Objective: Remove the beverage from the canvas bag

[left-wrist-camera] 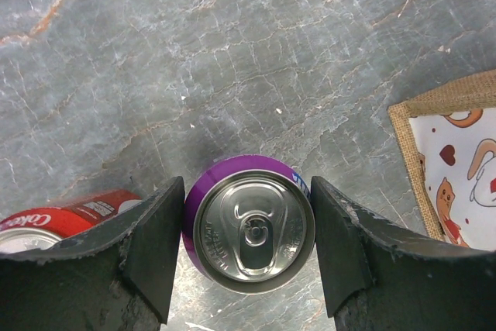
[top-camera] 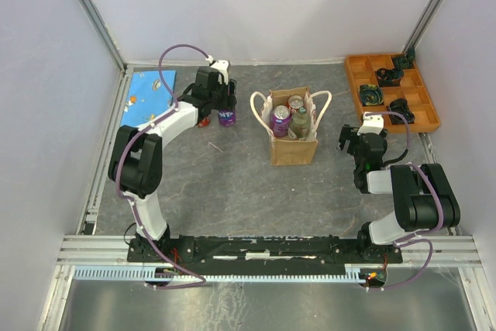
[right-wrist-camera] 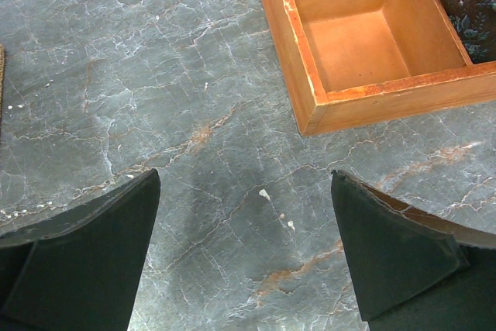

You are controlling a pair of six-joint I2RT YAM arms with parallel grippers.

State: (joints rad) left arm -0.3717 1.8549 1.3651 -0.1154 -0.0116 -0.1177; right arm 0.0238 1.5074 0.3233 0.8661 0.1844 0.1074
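From my remote station: the left pincer (left-wrist-camera: 246, 191) is clamped on a purple beverage can (left-wrist-camera: 252, 226), one finger (left-wrist-camera: 155, 246) pressed to each side. The can stands upright on the grey marbled worktop (top-camera: 232, 184), out of the canvas bag (top-camera: 293, 149) and to its left. A red cola can (left-wrist-camera: 46, 222) sits just beside the left finger, and a patterned cloth (left-wrist-camera: 457, 168) with a burlap edge lies nearby. The bag is upright at mid-worktop, handles splayed, with another purple can (top-camera: 280, 120) and two more drinks inside. The right pincer (right-wrist-camera: 244, 191) hangs with its fingers wide apart, holding nothing, near the orange tray (right-wrist-camera: 310, 98).
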